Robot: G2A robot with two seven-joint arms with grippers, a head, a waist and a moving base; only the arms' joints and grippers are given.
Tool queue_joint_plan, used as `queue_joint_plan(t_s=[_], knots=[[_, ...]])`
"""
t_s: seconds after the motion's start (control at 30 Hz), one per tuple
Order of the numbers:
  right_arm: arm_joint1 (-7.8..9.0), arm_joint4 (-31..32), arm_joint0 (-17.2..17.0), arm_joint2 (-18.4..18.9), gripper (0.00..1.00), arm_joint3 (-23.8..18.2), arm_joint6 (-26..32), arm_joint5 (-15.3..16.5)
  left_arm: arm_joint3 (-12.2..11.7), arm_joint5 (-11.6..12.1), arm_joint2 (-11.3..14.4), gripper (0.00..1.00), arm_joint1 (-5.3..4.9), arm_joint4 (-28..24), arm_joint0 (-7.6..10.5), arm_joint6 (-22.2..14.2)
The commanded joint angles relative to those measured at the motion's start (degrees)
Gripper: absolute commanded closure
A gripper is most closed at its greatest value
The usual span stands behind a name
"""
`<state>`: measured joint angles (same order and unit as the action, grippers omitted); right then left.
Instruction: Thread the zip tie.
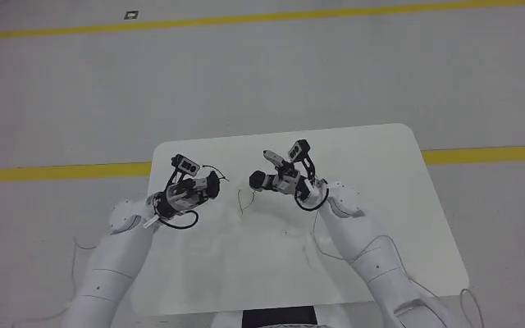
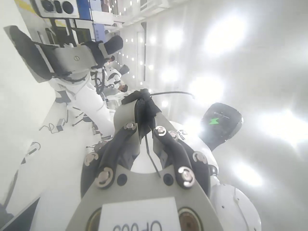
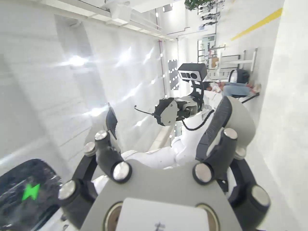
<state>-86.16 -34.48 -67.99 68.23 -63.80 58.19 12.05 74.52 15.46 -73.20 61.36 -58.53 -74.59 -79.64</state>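
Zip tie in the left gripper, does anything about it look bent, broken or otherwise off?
Nothing broken. The zip tie is pinched in the shut left gripper; its free end bows outward with a small hook at the tip, the only slight oddity.

The right gripper [image 3: 167,105] holds its jaws spread wide, with nothing between them. Facing it, farther off, the left gripper [image 3: 157,114] is clamped on a thin black plastic zip tie [image 3: 143,110]. The tie's slender end pokes out of the pinch toward that wide gap, touching neither jaw.
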Motion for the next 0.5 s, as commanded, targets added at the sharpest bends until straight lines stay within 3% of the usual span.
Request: queue_joint_plan(t_s=[0.0,0.13,0.2,0.33,0.47], knots=[[-0.01,-1.31,0.08,0.12,0.0,0.23,0.63,-0.12,0.14,0.05,0.09,1.0,-0.02,-0.06,-0.02,0.0],[-0.01,-1.31,0.08,0.12,0.0,0.23,0.63,-0.12,0.14,0.05,0.09,1.0,-0.02,-0.06,-0.02,0.0],[-0.02,-1.47,-0.13,0.02,0.0,-0.02,0.15,-0.41,0.36,-0.57,0.34,1.0,0.13,-0.93,-0.34,2.24],[0.09,-3.94,-0.58,-0.48,0.0,-1.16,1.67,-3.27,-0.87,-1.84,0.5,1.0,0.33,-4.25,-0.12,0.0],[0.14,-5.74,0.31,-1.39,0.0,-1.29,5.21,-4.77,-2.25,-2.24,1.05,1.0,0.46,-5.87,0.41,0.0]])
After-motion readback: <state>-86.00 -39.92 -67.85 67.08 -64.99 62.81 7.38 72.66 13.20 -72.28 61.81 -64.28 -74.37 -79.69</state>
